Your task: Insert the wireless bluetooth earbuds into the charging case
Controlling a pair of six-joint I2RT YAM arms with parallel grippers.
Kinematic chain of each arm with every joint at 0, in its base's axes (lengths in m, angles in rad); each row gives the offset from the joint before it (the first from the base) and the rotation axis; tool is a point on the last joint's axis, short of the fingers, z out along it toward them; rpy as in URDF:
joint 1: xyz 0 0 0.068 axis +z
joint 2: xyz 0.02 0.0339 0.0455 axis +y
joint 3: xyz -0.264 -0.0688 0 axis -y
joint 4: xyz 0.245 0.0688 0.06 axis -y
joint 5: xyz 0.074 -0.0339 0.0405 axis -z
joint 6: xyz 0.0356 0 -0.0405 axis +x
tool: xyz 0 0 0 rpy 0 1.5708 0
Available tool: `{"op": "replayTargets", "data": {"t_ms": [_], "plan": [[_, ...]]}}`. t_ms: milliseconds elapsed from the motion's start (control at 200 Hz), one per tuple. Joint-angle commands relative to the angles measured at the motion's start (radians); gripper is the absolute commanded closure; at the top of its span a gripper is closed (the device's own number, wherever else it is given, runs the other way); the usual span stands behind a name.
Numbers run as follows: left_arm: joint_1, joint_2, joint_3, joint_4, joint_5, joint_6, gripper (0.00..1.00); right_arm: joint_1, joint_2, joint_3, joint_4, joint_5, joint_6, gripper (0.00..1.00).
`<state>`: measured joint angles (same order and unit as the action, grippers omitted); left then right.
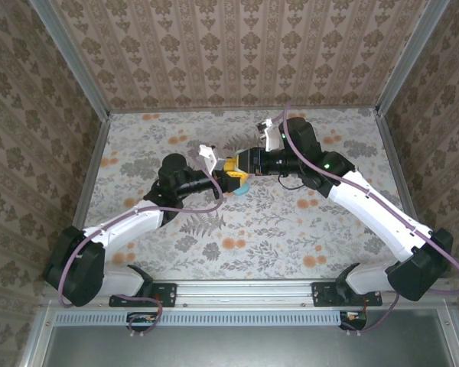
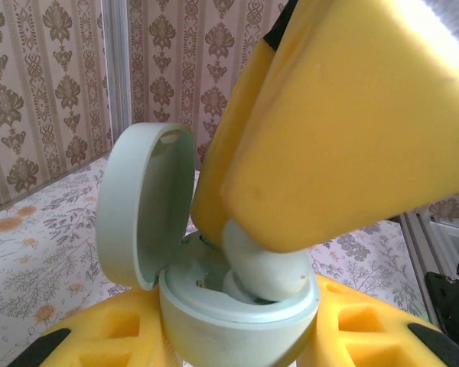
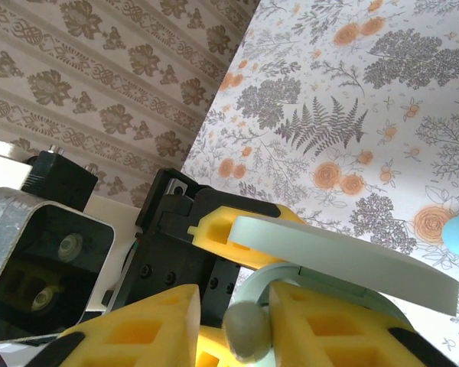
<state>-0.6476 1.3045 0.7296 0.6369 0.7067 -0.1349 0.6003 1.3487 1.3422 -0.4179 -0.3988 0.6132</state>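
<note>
Above the middle of the mat (image 1: 291, 229), the left gripper (image 2: 237, 340) clamps the mint case (image 2: 237, 313), lid (image 2: 138, 206) up; the right gripper (image 3: 236, 310), narrow, has a mint bud (image 2: 268, 267) in the case's well; whether it grips, I cannot tell

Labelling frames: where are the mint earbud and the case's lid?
Tiny rounded mint plastic earbud (image 2: 268, 267): left wrist view, its rounded body.
Open mint plastic charging-case lid (image 2: 161, 199): left wrist view, its inner face.
</note>
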Motion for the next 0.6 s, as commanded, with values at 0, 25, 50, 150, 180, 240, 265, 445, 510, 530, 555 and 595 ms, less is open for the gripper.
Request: {"op": "replayTargets", "data": {"t_ms": [0,25,50,150,180,240,265,445,510,530,555,595], "plan": [[-0.004,-0.042,0.037,0.049,0.003,-0.009,0.75,0.000,-0.018,0.033,-0.043,0.036,-0.024,0.65],[-0.004,-0.042,0.035,0.049,0.001,-0.008,0.75,0.000,-0.022,0.033,-0.042,0.038,-0.024,0.65],[-0.004,-0.042,0.036,0.049,-0.001,-0.008,0.75,0.000,-0.027,0.034,-0.043,0.041,-0.023,0.64],[-0.004,-0.042,0.036,0.050,-0.002,-0.007,0.75,0.000,-0.042,0.041,-0.042,0.042,-0.025,0.62],[-0.004,-0.043,0.037,0.050,0.000,-0.008,0.75,0.000,-0.045,0.043,-0.042,0.043,-0.026,0.62],[-0.004,-0.044,0.037,0.049,-0.001,-0.008,0.75,0.000,-0.051,0.043,-0.041,0.044,-0.027,0.61],[-0.004,-0.044,0.037,0.050,-0.001,-0.008,0.75,0.000,-0.052,0.043,-0.041,0.044,-0.026,0.61],[-0.004,-0.047,0.034,0.040,-0.001,0.003,0.75,-0.001,-0.079,0.052,-0.030,0.051,-0.030,0.61],[-0.004,-0.048,0.034,0.034,-0.002,0.012,0.75,-0.008,-0.111,0.043,-0.009,0.097,-0.029,0.62],[-0.004,-0.048,0.034,0.030,-0.001,0.014,0.75,-0.012,-0.120,0.042,-0.006,0.112,-0.028,0.62],[-0.004,-0.050,0.033,0.026,0.001,0.019,0.75,-0.019,-0.126,0.041,-0.005,0.131,-0.025,0.63],[-0.004,-0.051,0.036,0.020,0.005,0.025,0.75,-0.032,-0.132,0.044,-0.014,0.160,-0.016,0.63]]}}
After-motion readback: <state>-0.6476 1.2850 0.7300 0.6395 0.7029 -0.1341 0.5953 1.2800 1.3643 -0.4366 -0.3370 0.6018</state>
